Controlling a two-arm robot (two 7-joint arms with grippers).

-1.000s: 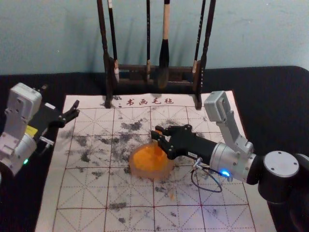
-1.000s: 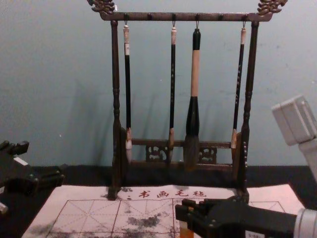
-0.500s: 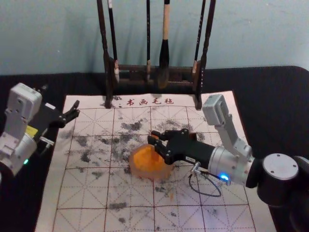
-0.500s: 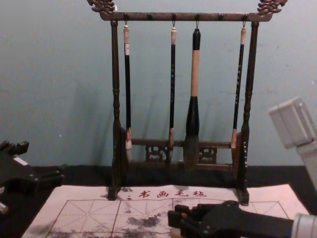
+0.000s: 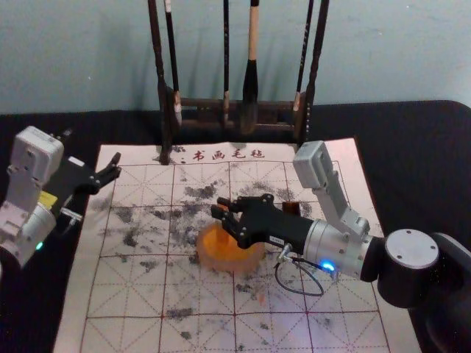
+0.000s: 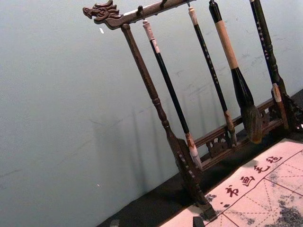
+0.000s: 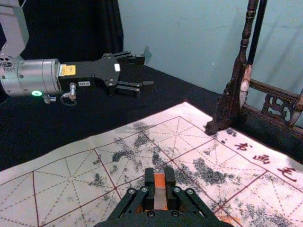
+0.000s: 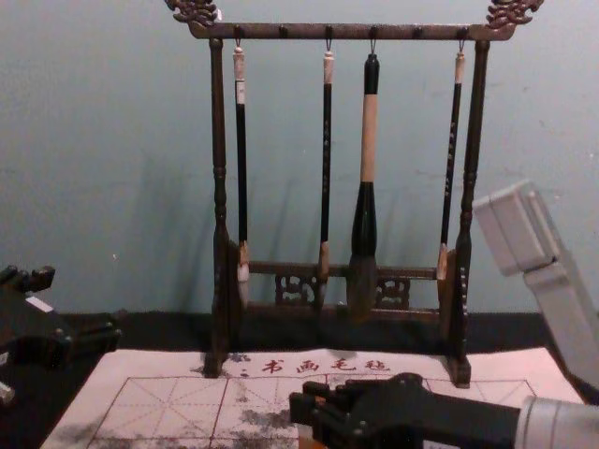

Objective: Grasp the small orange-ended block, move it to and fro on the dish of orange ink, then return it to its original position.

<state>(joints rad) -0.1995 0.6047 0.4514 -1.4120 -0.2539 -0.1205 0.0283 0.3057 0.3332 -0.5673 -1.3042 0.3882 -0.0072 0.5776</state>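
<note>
My right gripper (image 5: 219, 207) is above the back of the ink dish (image 5: 254, 260), which holds orange ink. In the right wrist view, the right gripper (image 7: 159, 174) is shut on the small block (image 7: 160, 193), whose end is orange and middle pale. The block points down at the ink; whether its lower end touches is hard to tell. My left gripper (image 5: 116, 165) stays parked, open, over the mat's back left edge; its tips show at the lower edge of the left wrist view, the left gripper (image 6: 156, 222) holding nothing.
A wooden rack (image 5: 199, 104) with several hanging brushes stands across the mat's back edge. A small dark reddish object (image 5: 291, 208) sits behind the right gripper. The printed mat (image 5: 132, 294) has black ink smudges.
The right gripper has shifted left across the dish, carrying the block with it. More of the dark reddish object behind it now shows. The left arm is still.
</note>
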